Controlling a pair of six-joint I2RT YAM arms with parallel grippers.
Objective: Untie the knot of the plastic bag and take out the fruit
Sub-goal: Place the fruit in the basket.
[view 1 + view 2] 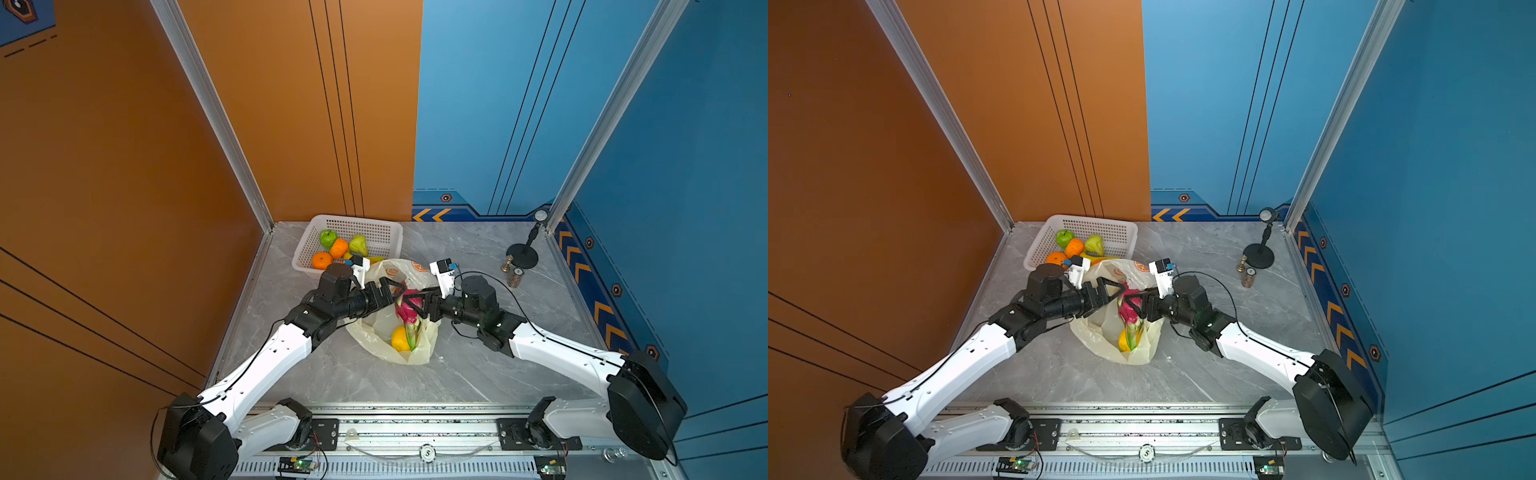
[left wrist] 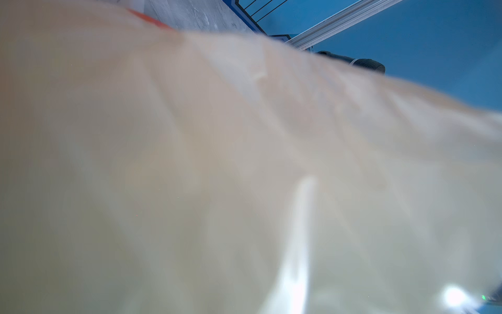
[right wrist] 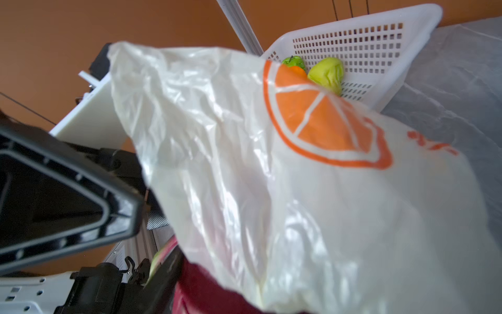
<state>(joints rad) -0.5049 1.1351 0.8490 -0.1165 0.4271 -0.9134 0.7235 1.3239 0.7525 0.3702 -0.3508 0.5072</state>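
The plastic bag (image 1: 374, 336) lies mid-table with its mouth gaping; no knot shows. Inside it are a pink dragon fruit (image 1: 405, 309) and a yellow citrus (image 1: 400, 338). My right gripper (image 1: 422, 301) comes in from the right and is shut on the dragon fruit (image 3: 201, 288); one of its fingers (image 3: 165, 271) lies against the fruit's red skin, and the other is behind plastic. From the left, my left gripper (image 1: 395, 289) reaches over the bag's mouth beside the fruit. Bag plastic (image 2: 217, 163) fills the left wrist view, hiding those jaws.
A white perforated basket (image 1: 357, 218) at the back left holds a green apple (image 1: 327, 238), two oranges (image 1: 338, 248), a green pear (image 1: 358, 245) and a banana (image 1: 376, 259). A black-based stand (image 1: 522, 254), a brass bell (image 1: 506, 264) and a small jar (image 1: 517, 277) stand at the right.
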